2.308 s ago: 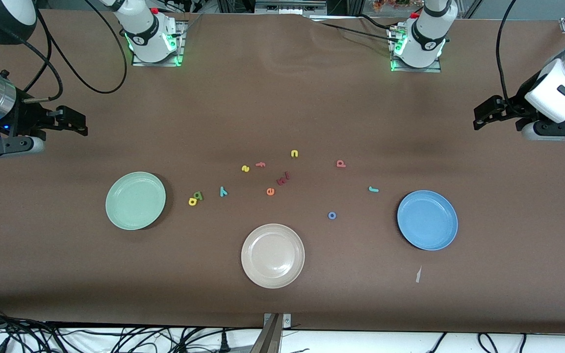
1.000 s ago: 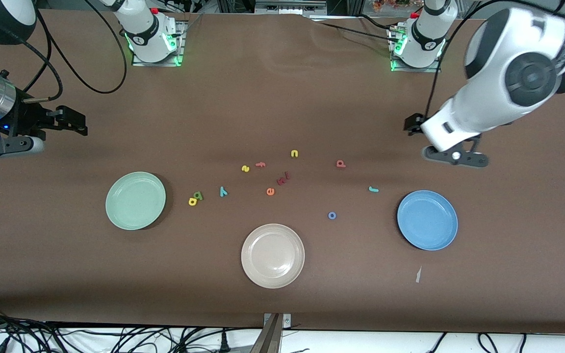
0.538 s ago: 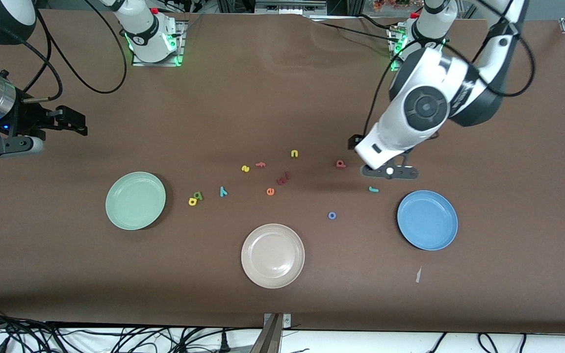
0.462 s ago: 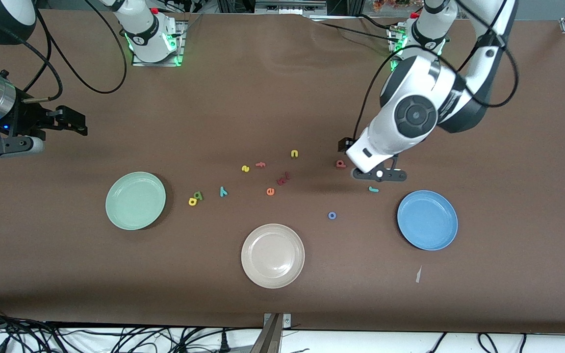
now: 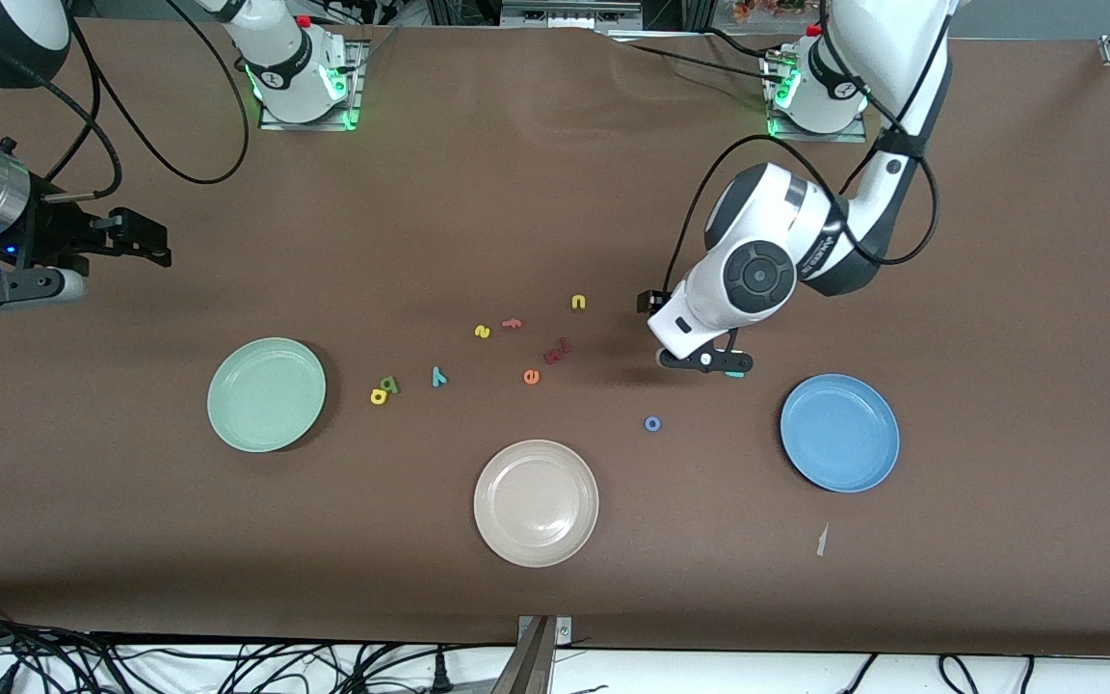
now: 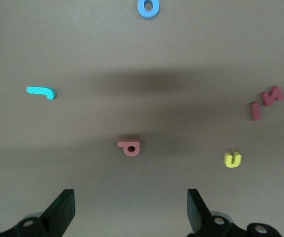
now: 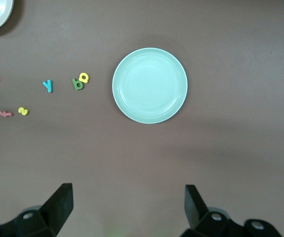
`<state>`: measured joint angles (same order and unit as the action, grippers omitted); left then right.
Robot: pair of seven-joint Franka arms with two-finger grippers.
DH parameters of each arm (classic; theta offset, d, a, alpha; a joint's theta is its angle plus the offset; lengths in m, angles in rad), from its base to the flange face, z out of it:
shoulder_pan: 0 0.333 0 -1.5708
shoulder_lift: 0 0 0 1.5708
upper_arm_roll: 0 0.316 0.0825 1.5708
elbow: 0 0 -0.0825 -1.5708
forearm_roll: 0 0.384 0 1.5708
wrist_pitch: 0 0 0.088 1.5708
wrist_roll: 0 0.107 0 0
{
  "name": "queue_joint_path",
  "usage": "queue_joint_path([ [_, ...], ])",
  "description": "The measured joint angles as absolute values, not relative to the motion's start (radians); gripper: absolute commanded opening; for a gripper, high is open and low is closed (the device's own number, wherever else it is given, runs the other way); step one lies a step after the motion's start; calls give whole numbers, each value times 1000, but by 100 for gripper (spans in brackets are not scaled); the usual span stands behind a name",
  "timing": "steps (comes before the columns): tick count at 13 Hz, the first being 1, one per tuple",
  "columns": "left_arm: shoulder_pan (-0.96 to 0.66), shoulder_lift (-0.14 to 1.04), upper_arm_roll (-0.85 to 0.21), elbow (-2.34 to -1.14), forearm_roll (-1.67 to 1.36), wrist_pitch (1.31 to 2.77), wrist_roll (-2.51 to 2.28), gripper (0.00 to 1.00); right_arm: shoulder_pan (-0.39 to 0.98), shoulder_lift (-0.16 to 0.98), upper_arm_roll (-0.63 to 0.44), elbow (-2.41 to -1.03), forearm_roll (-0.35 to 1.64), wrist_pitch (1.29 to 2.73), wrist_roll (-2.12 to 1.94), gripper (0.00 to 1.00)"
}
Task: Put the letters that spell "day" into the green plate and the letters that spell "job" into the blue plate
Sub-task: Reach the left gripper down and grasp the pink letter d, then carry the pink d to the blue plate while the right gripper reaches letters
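My left gripper (image 6: 129, 217) hangs open over the table by the salmon stem-and-bowl letter (image 6: 129, 147), which the left arm (image 5: 748, 275) hides in the front view. The teal j (image 6: 41, 92) and blue ring o (image 5: 652, 423) lie nearby, toward the blue plate (image 5: 839, 433). The yellow round-bowled letter (image 5: 379, 396), the dark green letter (image 5: 389, 385) and the teal y (image 5: 437, 376) lie beside the green plate (image 5: 266, 394). My right gripper (image 5: 145, 243) waits open and empty at the right arm's end of the table.
A beige plate (image 5: 536, 502) sits nearest the front camera, mid-table. An orange e (image 5: 531, 377), dark red letters (image 5: 555, 352), a yellow s (image 5: 482, 332), a pink f (image 5: 512, 323) and a yellow n (image 5: 578, 303) are scattered mid-table. A paper scrap (image 5: 821, 540) lies near the blue plate.
The left arm has swung in from its end of the table and come down over the salmon letter, now covering it in the front view. The right arm has not moved.
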<state>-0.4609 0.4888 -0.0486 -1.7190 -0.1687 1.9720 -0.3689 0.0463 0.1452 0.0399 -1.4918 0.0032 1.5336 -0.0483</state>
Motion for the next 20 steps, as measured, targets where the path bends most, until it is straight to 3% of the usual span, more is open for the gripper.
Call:
queue_joint_path([
  [4, -485, 489, -51, -1882, -164, 2188, -349, 99, 46, 145, 40, -1492, 3, 1534, -48, 100],
  [8, -501, 489, -52, -2014, -148, 2369, -328, 69, 46, 145, 39, -1492, 3, 1534, -49, 100],
  [17, -516, 522, -54, -2035, -69, 2470, -326, 66, 45, 145, 37, -1492, 3, 1533, -49, 100],
  [20, -516, 531, -54, -2035, -65, 2478, -325, 40, 46, 146, 38, -1492, 5, 1534, -49, 100],
])
